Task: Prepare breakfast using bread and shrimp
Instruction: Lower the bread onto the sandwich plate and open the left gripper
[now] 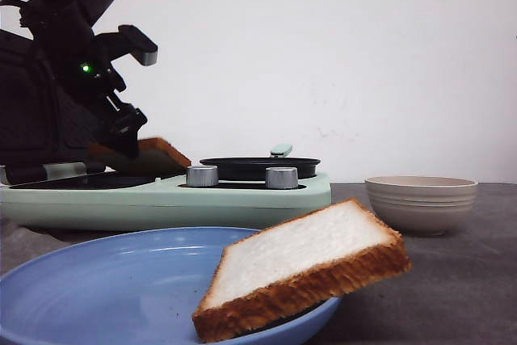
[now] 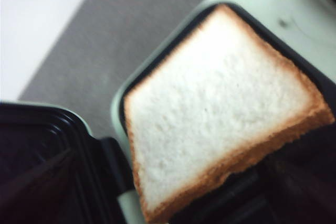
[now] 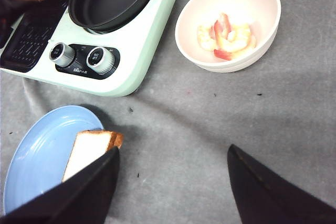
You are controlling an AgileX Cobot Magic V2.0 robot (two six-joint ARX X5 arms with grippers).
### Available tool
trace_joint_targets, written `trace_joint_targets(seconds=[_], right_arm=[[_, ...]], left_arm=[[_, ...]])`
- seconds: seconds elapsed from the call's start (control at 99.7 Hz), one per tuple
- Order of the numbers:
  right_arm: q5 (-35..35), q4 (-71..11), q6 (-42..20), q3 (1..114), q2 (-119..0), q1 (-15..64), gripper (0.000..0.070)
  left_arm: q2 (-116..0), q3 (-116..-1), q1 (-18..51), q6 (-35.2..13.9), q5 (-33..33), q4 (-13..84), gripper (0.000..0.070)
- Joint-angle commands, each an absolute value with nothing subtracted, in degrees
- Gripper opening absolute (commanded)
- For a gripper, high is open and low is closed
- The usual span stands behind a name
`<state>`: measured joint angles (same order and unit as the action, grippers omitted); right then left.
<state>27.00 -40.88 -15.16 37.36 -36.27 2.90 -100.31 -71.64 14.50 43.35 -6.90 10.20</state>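
One bread slice (image 1: 166,153) is tilted over the black grill plate (image 3: 29,40) of the mint-green breakfast maker (image 1: 161,199). My left gripper (image 1: 129,131) is open by its edge. The left wrist view shows this slice (image 2: 215,98) close up above the dark tray. A second bread slice (image 1: 299,252) leans on the rim of the blue plate (image 1: 105,280) at the front. Pink shrimp (image 3: 228,35) lie in the cream bowl (image 3: 247,61). My right gripper (image 3: 173,150) hovers open over bare grey table, beside the plate's slice (image 3: 86,150).
The maker's round black pan (image 1: 258,167) sits behind two silver knobs (image 1: 202,176). Its open lid (image 2: 37,161) stands at the maker's left end. The bowl (image 1: 420,199) stands right of the maker. Grey cloth covers the table (image 3: 210,119).
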Motion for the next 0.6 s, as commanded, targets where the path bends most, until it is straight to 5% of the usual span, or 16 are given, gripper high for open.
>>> trace_joint_targets(seconds=[0.0, 0.361, 0.592], right_arm=[[27.0, -40.3, -14.3, 38.4, -36.6, 2.9, 0.0404], [27.0, -40.3, -14.3, 38.4, -36.6, 2.9, 0.0404], [27.0, -40.3, -14.3, 38.4, -36.6, 2.9, 0.0404]], left_arm=[[-100.5, -72.9, 14.7, 42.7, -6.6, 10.5, 0.0663], [-100.3, -76.3, 15.0, 40.3, -6.2, 17.0, 0.0688], [-99.5, -81.4, 15.1, 34.2, -6.1, 20.2, 0.0688]])
